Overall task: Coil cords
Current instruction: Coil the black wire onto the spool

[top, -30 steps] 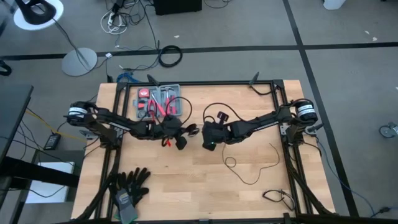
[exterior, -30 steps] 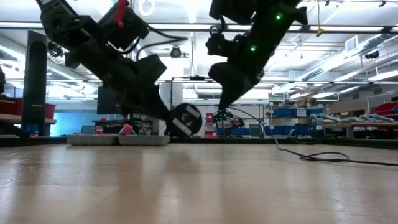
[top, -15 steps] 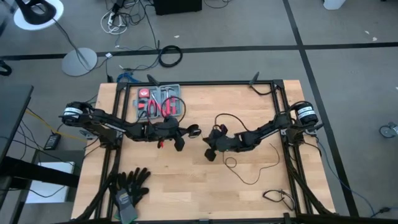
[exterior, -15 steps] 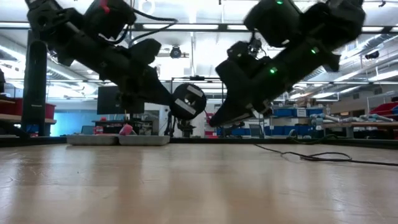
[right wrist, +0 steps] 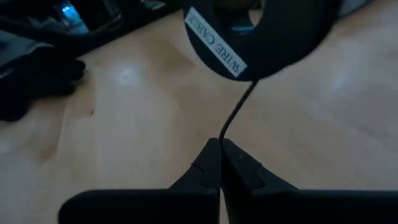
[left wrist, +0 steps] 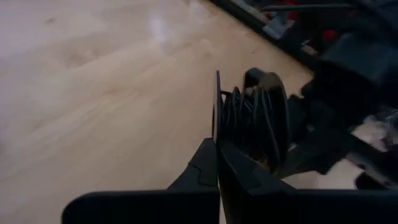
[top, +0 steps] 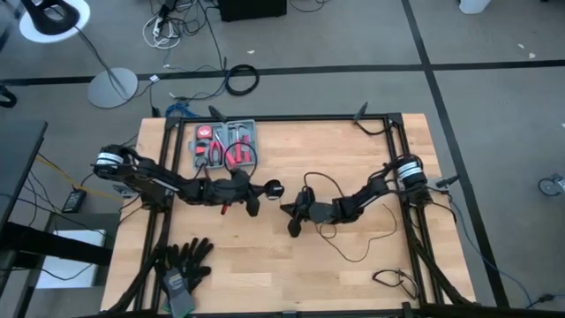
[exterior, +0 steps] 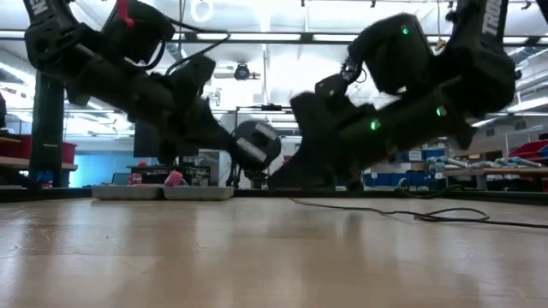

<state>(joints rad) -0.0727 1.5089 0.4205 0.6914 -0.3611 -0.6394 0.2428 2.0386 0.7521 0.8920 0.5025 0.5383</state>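
Observation:
A small round black spool [top: 274,187] wound with thin black wire hangs above the table's middle; its label reads "WIRE CABLE" [right wrist: 214,42]. My left gripper [top: 262,193] is shut on the spool [left wrist: 255,118]. My right gripper [top: 292,224] is shut on the wire [right wrist: 233,115] just below the spool, low over the table [exterior: 282,178]. The rest of the wire lies in loose loops [top: 353,240] on the table toward the right edge. My left gripper pinches the spool by one thin side flange [left wrist: 217,118] between its two fingers, coming level from the table's left. The spool [exterior: 257,144] stands on edge, lifted clear of the table. My right gripper pinches a single strand of wire [right wrist: 222,135] between its fingertips, a short way from the spool. The fingers come from the table's right, slanting down. The strand runs nearly straight from the fingertips to the spool.
A grey tray of red-handled tools [top: 226,144] stands at the far left of the table. Black gloves [top: 183,265] lie at the near left corner. A pair of glasses [top: 394,279] lies at the near right. Bare wood [top: 265,265] lies between them.
My right gripper has gone down and toward the table's near edge, drawing the wire with it, and its arm has tipped low over the table. My left gripper has lifted the spool a little and held it there.

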